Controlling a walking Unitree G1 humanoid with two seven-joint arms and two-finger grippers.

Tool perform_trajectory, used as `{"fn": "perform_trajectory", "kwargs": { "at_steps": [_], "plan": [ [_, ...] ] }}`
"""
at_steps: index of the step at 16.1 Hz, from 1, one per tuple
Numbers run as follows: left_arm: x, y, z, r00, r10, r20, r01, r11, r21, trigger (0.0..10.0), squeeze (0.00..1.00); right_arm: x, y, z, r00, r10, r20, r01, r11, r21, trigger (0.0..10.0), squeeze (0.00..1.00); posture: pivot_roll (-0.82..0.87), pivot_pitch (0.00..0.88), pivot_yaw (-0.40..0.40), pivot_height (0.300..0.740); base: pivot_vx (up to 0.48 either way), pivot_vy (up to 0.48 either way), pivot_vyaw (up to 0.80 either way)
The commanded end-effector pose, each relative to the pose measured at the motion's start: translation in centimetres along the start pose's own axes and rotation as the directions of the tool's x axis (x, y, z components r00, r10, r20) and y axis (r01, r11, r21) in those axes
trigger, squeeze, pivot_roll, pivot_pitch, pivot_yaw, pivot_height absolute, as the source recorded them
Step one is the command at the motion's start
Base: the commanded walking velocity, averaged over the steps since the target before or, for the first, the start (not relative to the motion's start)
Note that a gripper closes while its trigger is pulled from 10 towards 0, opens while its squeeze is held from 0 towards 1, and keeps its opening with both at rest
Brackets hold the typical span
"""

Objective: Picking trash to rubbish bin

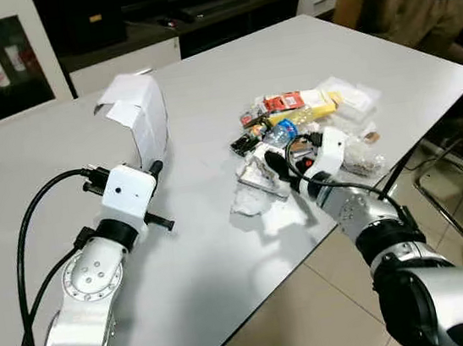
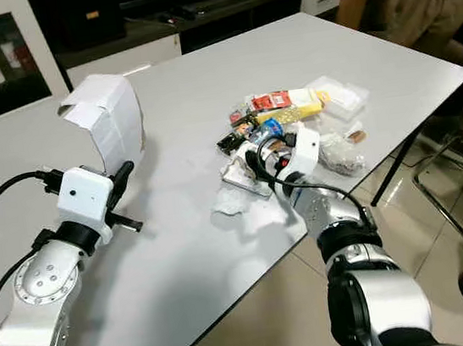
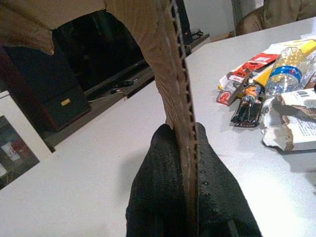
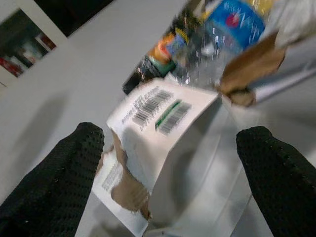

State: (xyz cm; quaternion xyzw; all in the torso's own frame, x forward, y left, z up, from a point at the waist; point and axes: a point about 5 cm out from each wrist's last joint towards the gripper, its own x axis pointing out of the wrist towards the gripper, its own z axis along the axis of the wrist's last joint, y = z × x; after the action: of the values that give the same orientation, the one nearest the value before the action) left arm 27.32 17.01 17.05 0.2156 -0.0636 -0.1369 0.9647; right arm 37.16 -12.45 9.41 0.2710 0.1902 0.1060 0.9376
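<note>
- The left gripper (image 3: 190, 163) has its two black fingers (image 3: 163, 192) pressed together on the lower edge of a curled strip of torn cardboard (image 1: 142, 108); the corrugated edge runs straight up from between the fingertips, and the strip arches above the desk (image 1: 227, 267), white outside, brown inside.
- The right gripper (image 4: 170, 173) has its fingers (image 4: 59, 168) spread wide with nothing between them yet; they straddle a torn white box piece (image 4: 158, 113) printed with barcodes, which sits folded and tilted up off the desk in the gap, one finger on each side and neither touching it as far as can be seen.
- Just under that gripper, at the near side of the trash pile, lies crumpled white paper (image 1: 257, 204).
- Just past the fingertips of the right gripper is a small plastic bottle (image 3: 289, 69) with a blue label, lying on its side, and beside it a dark wrapper (image 3: 249, 106).
- Beyond these, the rest of the trash pile (image 1: 309, 116) holds a red packet (image 1: 284, 101), a yellow packet (image 1: 313, 113) and clear plastic packaging (image 1: 350, 98), all touching or overlapping.
</note>
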Motion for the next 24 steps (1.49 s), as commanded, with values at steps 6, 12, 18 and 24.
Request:
{"fn": "perform_trajectory", "kwargs": {
  "at_steps": [6, 12, 18, 24],
  "plan": [
    [-1.3, 0.5, 0.9, 1.0, -0.008, -0.001, 0.008, 0.998, 0.066, 10.0, 0.0, 0.7, 1.1, 0.5, 0.999, 0.012, 0.043, -0.018, 0.989, 0.149, 10.0, 0.0, 0.1, 0.09, -0.146, 0.74, 0.0, 0.0, 0.0],
    [-2.8, 2.4, 1.8, 0.998, 0.057, -0.021, -0.055, 0.994, 0.092, 10.0, 0.0, 1.2, 2.6, 0.8, 0.999, 0.016, 0.047, -0.025, 0.981, 0.193, 10.0, 0.0, 0.15, 0.181, -0.148, 0.74, 0.0, 0.0, 0.0],
    [-3.8, 2.5, 2.0, 0.997, 0.067, -0.048, -0.062, 0.993, 0.101, 10.0, 0.0, 1.8, 5.0, 2.0, 0.991, 0.088, 0.098, -0.111, 0.959, 0.261, 0.0, 0.0, 0.17, 0.205, -0.159, 0.74, 0.0, 0.0, 0.0],
    [-3.9, 2.2, 2.0, 0.996, 0.061, -0.06, -0.055, 0.993, 0.101, 10.0, 0.0, 1.7, 4.5, 2.2, 0.991, 0.075, 0.112, -0.103, 0.956, 0.274, 0.0, 0.0, 0.18, 0.185, -0.161, 0.74, 0.0, 0.0, 0.0]
  ]
}}
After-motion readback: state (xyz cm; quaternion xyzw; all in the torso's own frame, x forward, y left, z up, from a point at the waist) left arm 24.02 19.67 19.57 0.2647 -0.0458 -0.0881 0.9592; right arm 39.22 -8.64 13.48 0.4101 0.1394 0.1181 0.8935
